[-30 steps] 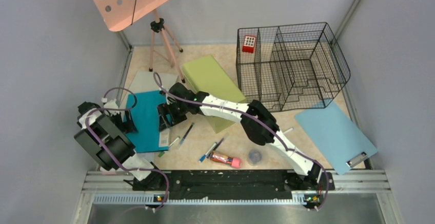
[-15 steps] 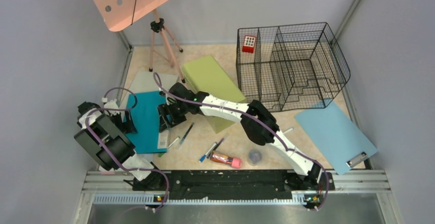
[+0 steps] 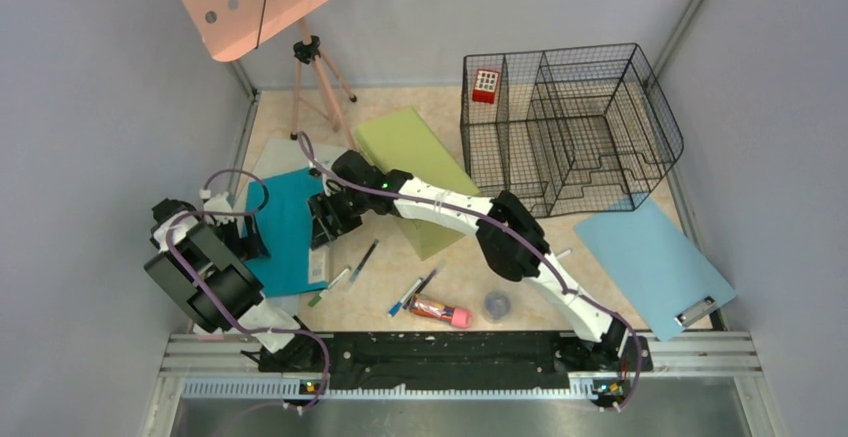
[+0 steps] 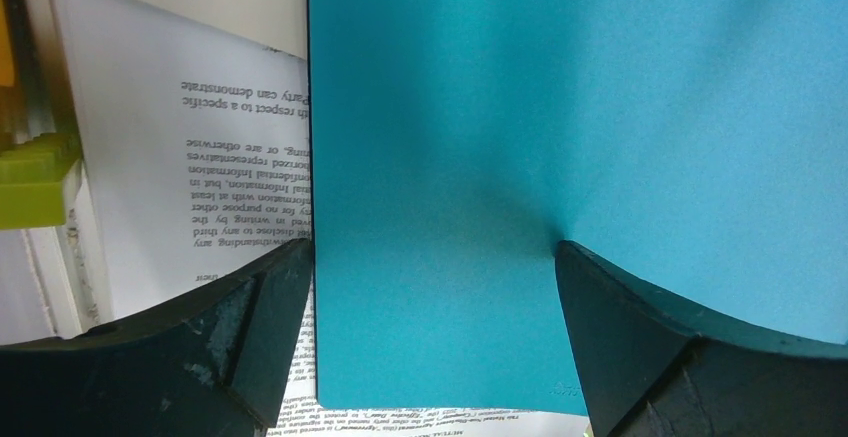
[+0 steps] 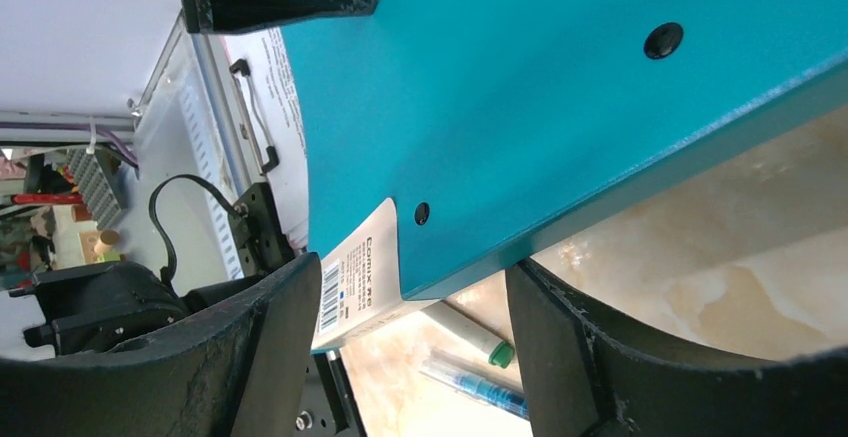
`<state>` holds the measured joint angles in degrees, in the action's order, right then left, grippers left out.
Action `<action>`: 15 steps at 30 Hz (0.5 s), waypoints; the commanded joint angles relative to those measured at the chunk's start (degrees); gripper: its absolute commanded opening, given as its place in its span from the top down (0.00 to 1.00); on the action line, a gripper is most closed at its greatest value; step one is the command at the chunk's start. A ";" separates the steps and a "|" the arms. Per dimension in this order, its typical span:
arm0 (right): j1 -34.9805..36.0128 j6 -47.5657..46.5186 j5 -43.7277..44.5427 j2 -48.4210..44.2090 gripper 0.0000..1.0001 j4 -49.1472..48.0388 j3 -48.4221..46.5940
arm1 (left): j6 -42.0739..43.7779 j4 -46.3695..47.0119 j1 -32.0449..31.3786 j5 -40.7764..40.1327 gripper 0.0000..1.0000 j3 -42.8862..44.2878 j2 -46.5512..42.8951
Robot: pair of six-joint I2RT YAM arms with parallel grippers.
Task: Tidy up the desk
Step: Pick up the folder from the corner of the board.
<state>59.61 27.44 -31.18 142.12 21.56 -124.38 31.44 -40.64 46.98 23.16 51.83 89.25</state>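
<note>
Two claws are bracketing one item: the teal folder (image 3: 285, 232), lying on the left part of the bench (image 3: 455, 269), which is running under it and well out to its right. The folder's long axis is running from the rail toward the back wall.

Right claw (image 3: 322, 225) is sitting at the folder's right long edge, jaws apart and straddling that edge, not clamped as far as I can see. I can't tell whether that edge is coming off the bench.

Left claw (image 3: 250, 244) is hanging over the folder's left long edge, jaws wide apart and gripping nothing, with printed sheets (image 4: 200, 157) poking out from under that edge.

I'm judging the right claw as the one lined up to close.

Room:
- **Left of the folder:** it's looking tight, with the wall close.
- **Right of the folder:** pens (image 3: 362, 257) are lying just beside its near corner and the olive-green box (image 3: 410, 152) is sitting just beyond the right claw, so sliding right is risking a sweep of both.
- **Up:** this is looking like the open way out.
</note>
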 commanded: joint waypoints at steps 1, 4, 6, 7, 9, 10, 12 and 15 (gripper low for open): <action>-2.15 -1.26 -3.89 -5.93 0.34 -7.60 -3.94 | 0.80 -5.36 -1.28 6.26 0.05 -1.38 1.14; -2.18 -1.14 -4.81 -5.79 0.34 -8.14 -3.85 | 1.36 -5.77 -1.35 6.75 0.05 -1.38 1.09; -2.19 -0.99 -5.23 -5.89 0.34 -8.63 -3.86 | 1.84 -6.13 -1.33 7.10 0.05 -1.30 1.10; -2.14 -0.99 -5.53 -5.97 0.34 -8.76 -3.88 | 2.04 -6.26 -1.28 7.22 0.05 -1.28 1.18; -2.21 -0.84 -5.92 -6.03 0.35 -9.06 -3.94 | 2.36 -6.54 -1.37 7.43 0.05 -1.30 1.30; -2.21 -0.70 -6.26 -6.02 0.35 -9.29 -3.94 | 2.45 -6.61 -1.41 7.49 0.05 -1.23 1.37; -2.20 -0.26 -7.16 -6.07 0.35 -9.96 -3.82 | 2.69 -6.82 -1.42 7.67 0.05 -1.27 1.29; -2.21 0.20 -9.28 -6.02 0.36 -11.44 -3.62 | 3.17 -7.16 -1.39 7.95 0.05 -1.43 1.12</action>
<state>58.19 27.03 -32.84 141.40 20.47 -124.68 33.08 -42.06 46.89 26.22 51.83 89.25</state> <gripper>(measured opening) 0.649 0.953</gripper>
